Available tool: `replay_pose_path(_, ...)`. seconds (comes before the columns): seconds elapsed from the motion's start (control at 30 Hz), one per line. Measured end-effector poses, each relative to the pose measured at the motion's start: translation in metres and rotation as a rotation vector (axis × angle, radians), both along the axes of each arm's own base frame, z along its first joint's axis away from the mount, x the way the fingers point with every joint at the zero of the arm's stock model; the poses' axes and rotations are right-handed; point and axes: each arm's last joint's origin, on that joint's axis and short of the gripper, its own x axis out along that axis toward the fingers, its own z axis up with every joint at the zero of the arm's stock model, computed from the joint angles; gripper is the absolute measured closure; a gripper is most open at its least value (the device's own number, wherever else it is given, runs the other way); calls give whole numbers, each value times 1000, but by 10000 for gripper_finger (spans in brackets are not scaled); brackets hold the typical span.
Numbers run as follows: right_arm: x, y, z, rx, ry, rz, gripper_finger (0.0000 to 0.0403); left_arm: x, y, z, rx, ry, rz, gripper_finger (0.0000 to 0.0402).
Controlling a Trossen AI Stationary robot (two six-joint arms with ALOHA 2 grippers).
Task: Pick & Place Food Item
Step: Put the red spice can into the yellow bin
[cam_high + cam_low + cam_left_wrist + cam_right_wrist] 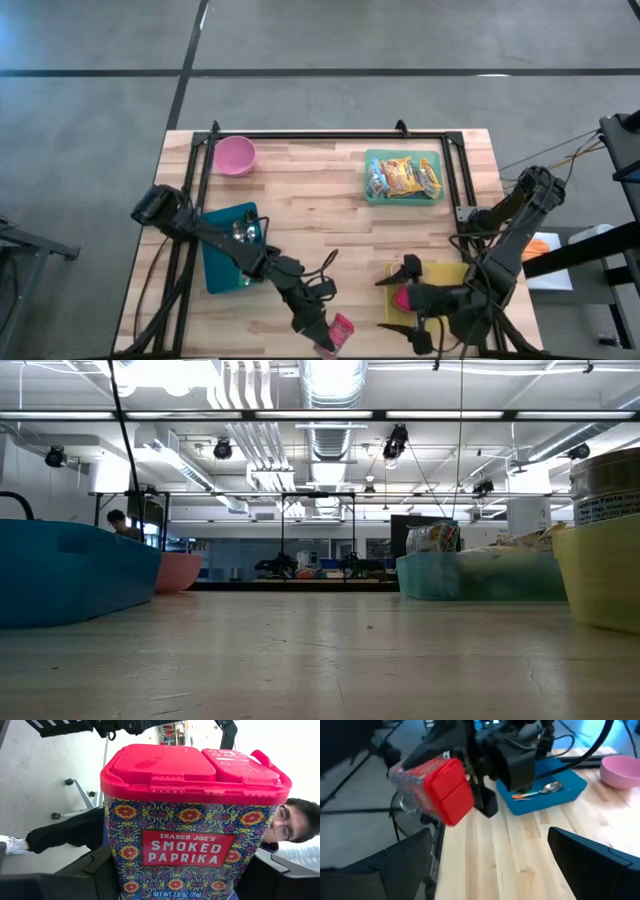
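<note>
Left hand (325,338) was clamped on the smoked paprika tin (340,329), holding it at the near edge of the surface (320,200); right hand (408,298) hung with its fingers spread wide and nothing between them, above the yellow bin (440,272).

The surface was pale wooden planking with a black frame along its far and side edges, standing on a grey concrete floor (100,90) crossed by dark lines. Behind it the low view showed a large hall with ceiling ducts (330,385), strip lights and a person (120,525) seated far off.

A pink bowl (236,155) sat at the far left. The green bin (403,177) at the far right held packaged snacks. The blue tray (222,262) on the left held a spoon (547,788) and a small orange-tipped item, seen best from the right wrist. The yellow bin held something pink beneath the right hand.

The left wrist view gave the tin's label and its red flip lid (195,767), along with a person (295,822) behind it. The right wrist view showed the tin tilted in the left hand beyond the surface's edge. The low view showed a tin in the yellow bin.
</note>
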Motion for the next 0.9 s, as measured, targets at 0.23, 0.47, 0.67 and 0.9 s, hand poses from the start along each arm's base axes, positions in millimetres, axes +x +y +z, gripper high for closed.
replay_pose_path(0.23, 9, -8, 4, 38, -16, -53, 14, 7, 16, 1, 5, -24, -58, 114)
replay_pose_path(0.47, 18, -10, 10, 43, -3, 89, 14, 10, 27, 1, 2, -34, -138, 114)
replay_pose_path(0.67, 20, -1, 19, 20, -70, 309, 14, 11, 33, 6, -21, -88, -197, 114)
replay_pose_path(0.9, 25, -4, 25, -25, -146, 315, 14, 13, 37, 8, -27, -112, -192, 114)
